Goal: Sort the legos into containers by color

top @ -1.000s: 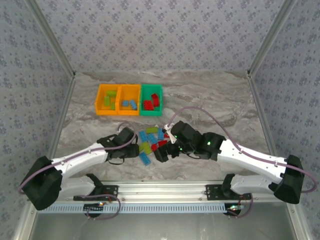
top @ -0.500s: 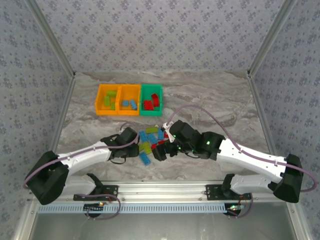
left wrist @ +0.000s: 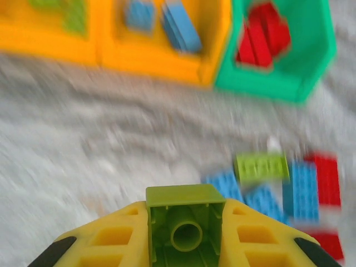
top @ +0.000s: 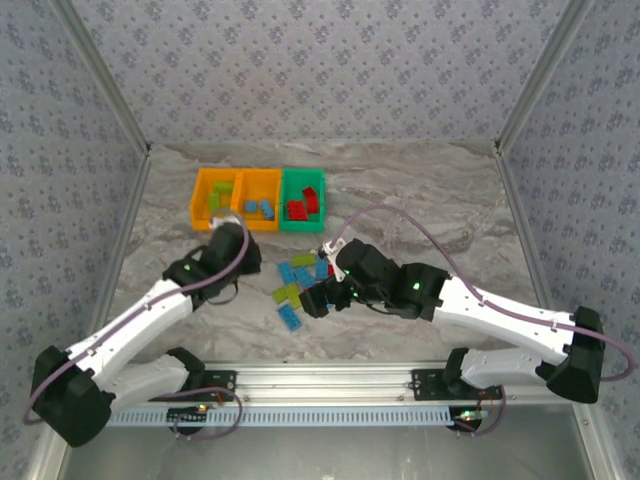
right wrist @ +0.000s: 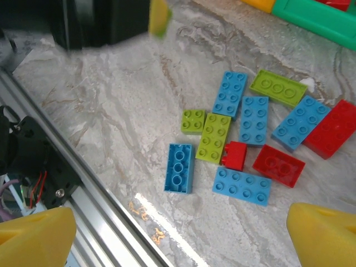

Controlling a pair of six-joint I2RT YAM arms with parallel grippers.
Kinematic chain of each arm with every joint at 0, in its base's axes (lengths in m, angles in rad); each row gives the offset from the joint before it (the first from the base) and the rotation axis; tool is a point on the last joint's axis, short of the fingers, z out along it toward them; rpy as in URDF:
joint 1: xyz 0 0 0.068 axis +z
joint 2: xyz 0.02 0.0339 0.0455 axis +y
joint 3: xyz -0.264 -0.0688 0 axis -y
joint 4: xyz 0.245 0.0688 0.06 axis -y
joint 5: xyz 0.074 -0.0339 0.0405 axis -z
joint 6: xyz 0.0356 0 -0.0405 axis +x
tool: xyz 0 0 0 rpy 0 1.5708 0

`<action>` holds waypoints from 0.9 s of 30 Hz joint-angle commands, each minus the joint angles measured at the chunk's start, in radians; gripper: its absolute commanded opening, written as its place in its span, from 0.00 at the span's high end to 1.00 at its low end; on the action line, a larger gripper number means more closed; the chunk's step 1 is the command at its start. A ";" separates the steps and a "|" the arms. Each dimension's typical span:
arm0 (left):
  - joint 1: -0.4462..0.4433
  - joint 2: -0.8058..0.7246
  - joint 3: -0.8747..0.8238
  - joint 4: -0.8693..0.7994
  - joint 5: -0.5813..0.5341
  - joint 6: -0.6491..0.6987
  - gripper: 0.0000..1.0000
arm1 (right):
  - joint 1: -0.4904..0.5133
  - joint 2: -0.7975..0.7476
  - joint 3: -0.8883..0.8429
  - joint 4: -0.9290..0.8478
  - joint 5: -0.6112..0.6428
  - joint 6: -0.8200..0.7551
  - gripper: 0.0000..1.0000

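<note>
Clamping down tight on a lime green brick [left wrist: 185, 198], the left gripper [left wrist: 186, 233] has it pinched between its yellow fingers [left wrist: 119, 239], hollow underside facing the wrist camera. From above, that gripper sits just at the near side of the two orange bins.

Along the row: the left orange bin [top: 199, 200] has lime green pieces in it, the middle orange bin [top: 274, 198] has blue ones, and the green bin [top: 284, 200] on the right end has red ones. All three stand side by side, touching.

Moving right onto the open table [top: 420, 200], here's the loose pile [top: 298, 280], near the bins but apart from them. The right wrist view lays it out: a blue brick [right wrist: 179, 167] alone on the near left, a small lime square [right wrist: 193, 120] beside a longer lime brick [right wrist: 216, 137], more blues in the middle, a flat lime piece [right wrist: 277, 87] at the back, and reds [right wrist: 278, 165] toward the right.

The right gripper [right wrist: 178, 239] is spread wide over the near edge of that pile, nothing between its fingers, one yellow fingertip [right wrist: 33, 239] low on each side of its own view.
</note>
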 commanded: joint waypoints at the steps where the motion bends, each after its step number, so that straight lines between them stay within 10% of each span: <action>1: 0.151 0.096 0.081 0.121 -0.058 0.105 0.78 | 0.003 -0.027 0.039 0.008 0.047 0.004 0.00; 11: 0.449 0.603 0.437 0.302 0.124 0.112 0.79 | 0.018 -0.128 -0.001 -0.052 0.106 0.059 0.00; 15: 0.482 0.702 0.558 0.244 0.164 0.109 0.63 | 0.022 -0.174 -0.019 -0.078 0.135 0.079 0.00; 27: 0.411 0.292 0.383 0.138 0.242 0.060 0.49 | -0.047 -0.164 -0.089 -0.057 0.196 0.164 0.00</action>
